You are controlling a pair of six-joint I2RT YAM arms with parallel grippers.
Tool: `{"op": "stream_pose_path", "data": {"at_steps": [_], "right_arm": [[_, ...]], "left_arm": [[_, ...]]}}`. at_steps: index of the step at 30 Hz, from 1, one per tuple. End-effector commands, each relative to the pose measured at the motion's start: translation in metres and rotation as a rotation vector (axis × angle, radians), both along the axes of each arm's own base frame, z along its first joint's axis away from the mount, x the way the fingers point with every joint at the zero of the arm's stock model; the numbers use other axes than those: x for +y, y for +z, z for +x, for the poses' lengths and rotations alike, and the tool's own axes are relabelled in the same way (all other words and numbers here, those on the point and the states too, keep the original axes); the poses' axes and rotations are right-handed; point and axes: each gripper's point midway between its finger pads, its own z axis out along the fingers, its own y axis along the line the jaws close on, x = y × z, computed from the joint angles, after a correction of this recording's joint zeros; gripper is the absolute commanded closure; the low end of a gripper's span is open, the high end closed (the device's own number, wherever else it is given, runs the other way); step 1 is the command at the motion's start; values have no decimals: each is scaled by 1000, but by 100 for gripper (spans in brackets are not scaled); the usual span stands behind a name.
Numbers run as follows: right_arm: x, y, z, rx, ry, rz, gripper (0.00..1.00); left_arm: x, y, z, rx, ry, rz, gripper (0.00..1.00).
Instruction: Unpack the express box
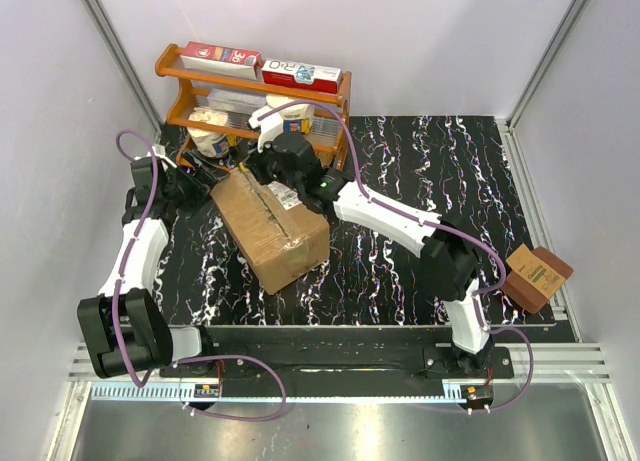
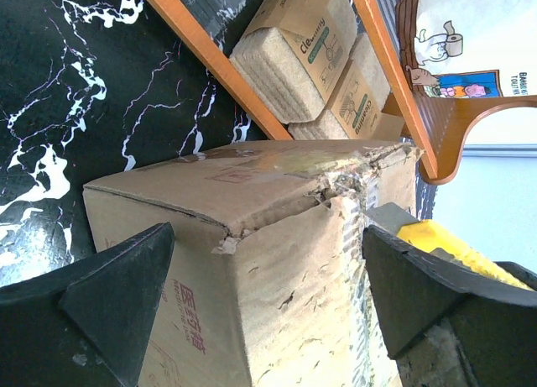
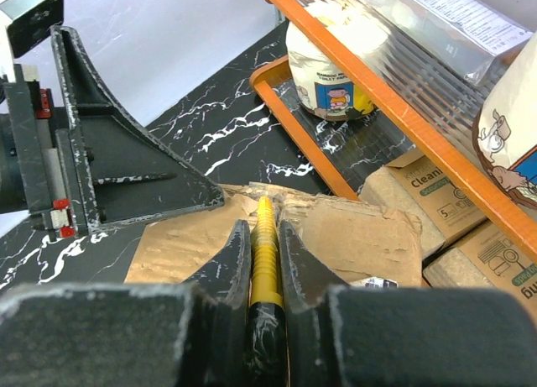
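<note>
Matt rough cardbd express box (image 1: 275, 231); glossy table (image 1: 420, 161).

Plain white walls (image 1: 400, 41), framed by aluminium corner posts (image 1: 112, 51), enclose a black desk (image 1: 450, 171) veined with white. An orange wooden shelf rack (image 1: 165, 61) stands at its far edge.

Bright, even light falls from above, with faint shadows and a white glare on the metal strip (image 1: 340, 392) at six o'clock. In the right wrist view the fingers (image 3: 225, 265) at six o'clock are blurred, the shelf (image 3: 394, 101) at two o'clock sharp.
</note>
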Motion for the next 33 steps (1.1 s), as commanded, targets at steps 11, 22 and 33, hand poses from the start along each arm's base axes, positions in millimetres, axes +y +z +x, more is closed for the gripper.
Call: {"op": "stream_pose_path", "data": {"at_steps": [11,22,33], "right_arm": [[0,16,7,-70,-106,6,100],[8,-10,-6,-25,-79,-78,100],[-6,-25,-6,35,-152,-239,100]], "left_arm": [[8,-20,-11,86,27,44,7],[0,-27,-13,140,49,-52,19],[1,-31,-17,162,94,-91,22]]}}
